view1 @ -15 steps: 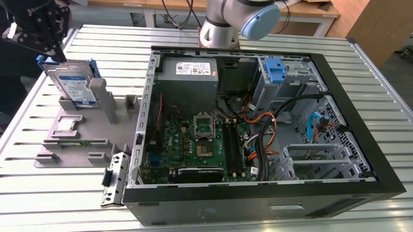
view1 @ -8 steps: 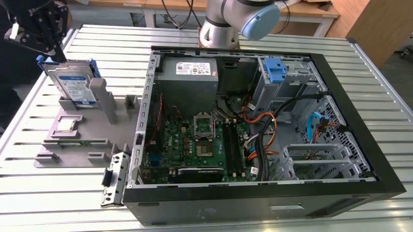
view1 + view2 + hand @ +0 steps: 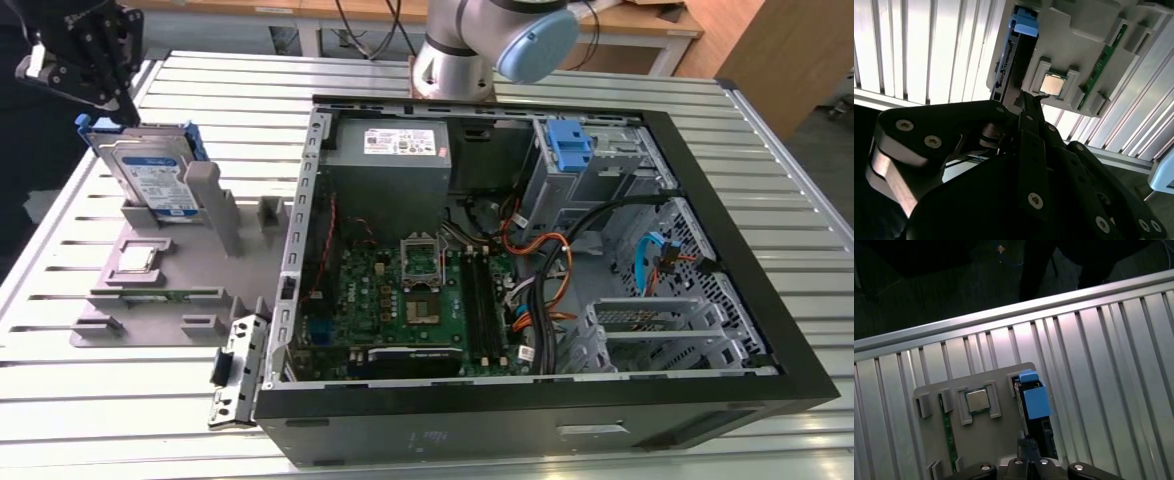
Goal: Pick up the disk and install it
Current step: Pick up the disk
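Jaws closed; gripper (image 3: 123,112) above upright disk (image 3: 150,175) in grey holder (image 3: 160,295), slatted metal table (image 3: 227,90)

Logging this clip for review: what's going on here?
A single robot arm holds its end effector right over the top edge of the disk. The disk stands upright in a grey holder on the slatted table, to the exterior view's left of the open computer case. The disk has not been lifted out, and it is not clear whether the end effector touches it.
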You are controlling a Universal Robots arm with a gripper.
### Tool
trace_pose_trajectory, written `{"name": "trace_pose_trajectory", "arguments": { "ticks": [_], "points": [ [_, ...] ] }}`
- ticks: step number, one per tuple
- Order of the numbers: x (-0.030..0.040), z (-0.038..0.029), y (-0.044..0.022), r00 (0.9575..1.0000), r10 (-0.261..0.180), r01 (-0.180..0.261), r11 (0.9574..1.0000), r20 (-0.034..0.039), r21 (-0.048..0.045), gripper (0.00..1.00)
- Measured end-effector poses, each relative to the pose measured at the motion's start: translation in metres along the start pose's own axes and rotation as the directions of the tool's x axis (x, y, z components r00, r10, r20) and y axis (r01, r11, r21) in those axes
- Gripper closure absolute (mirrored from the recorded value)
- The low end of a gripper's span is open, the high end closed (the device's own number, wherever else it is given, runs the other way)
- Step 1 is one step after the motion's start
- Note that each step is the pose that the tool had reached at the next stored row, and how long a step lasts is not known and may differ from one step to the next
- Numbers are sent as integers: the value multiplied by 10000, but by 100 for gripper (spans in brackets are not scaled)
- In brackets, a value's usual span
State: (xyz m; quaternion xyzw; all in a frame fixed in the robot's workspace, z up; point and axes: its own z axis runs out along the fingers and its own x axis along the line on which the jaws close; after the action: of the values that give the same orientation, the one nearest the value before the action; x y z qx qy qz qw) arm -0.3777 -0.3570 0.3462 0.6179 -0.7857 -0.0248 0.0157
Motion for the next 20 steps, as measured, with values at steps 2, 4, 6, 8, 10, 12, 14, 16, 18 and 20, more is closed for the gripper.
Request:
{"name": "trace_pose_trajectory", "arguments": {
  "ticks": [2,4,6,8,10,12,14,16,18,20],
  "points": [
    [-14,10,3,10000,-91,91,10000,2,0,90],
    [-21,22,4,9997,-232,232,9997,5,-4,90],
    [-23,28,3,9993,-386,386,9993,8,-10,90],
    [-23,32,5,9985,-537,537,9986,47,-22,90],
    [-23,36,4,9980,-613,613,9981,123,-35,90],
    [-23,37,4,9974,-680,682,9977,233,-56,90],
    [-24,37,4,9972,-698,699,9975,257,-61,90],
    [-24,43,3,9972,-700,701,9975,261,-57,90],
    [-23,51,3,9972,-700,702,9975,261,-61,90],
    [-23,78,1,9972,-700,702,9975,268,-62,90]
  ]
}}
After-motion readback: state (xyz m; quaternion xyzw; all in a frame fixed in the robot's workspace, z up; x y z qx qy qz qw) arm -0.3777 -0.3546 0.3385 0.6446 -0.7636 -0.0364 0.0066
